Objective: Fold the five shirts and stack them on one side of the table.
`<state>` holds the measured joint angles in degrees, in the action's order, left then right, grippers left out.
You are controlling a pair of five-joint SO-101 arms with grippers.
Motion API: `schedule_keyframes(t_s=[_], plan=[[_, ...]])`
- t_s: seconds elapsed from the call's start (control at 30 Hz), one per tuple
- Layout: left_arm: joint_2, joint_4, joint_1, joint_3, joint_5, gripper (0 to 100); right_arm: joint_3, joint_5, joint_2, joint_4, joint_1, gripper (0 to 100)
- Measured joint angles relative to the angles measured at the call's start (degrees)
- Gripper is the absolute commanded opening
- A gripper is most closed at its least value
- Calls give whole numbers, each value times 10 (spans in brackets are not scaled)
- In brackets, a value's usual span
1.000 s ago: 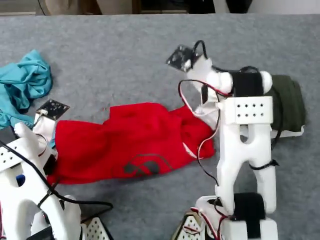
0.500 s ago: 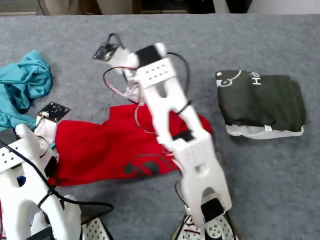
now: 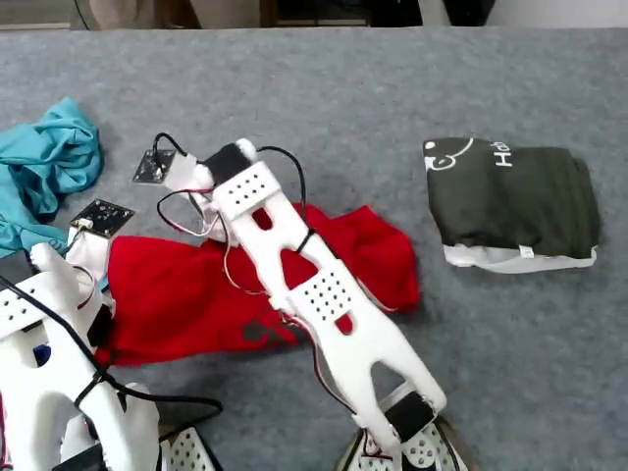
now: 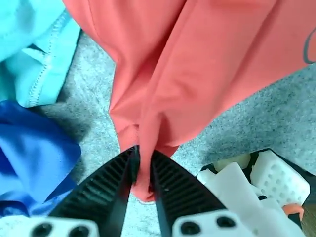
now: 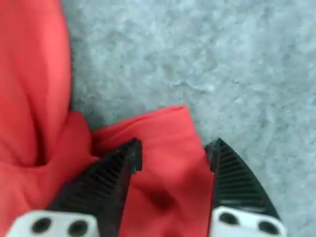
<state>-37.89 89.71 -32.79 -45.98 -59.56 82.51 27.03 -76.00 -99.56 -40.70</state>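
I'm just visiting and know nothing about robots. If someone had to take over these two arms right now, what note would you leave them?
Left gripper: shut on one end of the red shirt.
Right gripper: open, its fingers either side of a corner of that shirt.
Done: a dark green shirt lies folded on a folded white garment, on the right arm's side of the table.
Left: the red shirt is spread out, not yet folded. A teal shirt and a blue shirt lie crumpled by the left arm.
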Motion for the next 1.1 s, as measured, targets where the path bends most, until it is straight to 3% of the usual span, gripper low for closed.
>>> schedule_keyframes(t_s=[0.17,0.4,0.63,0.9,1.1], plan=[[0,1,0,-14,0,19,3,6,0,18,3,0],[0,0,-4,-31,0,19,2,-19,-1,64,48,2],[0,-33,4,-32,29,19,20,-45,16,34,168,2],[14,-128,108,37,203,19,25,-48,65,7,280,2],[141,-201,185,145,345,19,25,-86,65,35,307,2]])
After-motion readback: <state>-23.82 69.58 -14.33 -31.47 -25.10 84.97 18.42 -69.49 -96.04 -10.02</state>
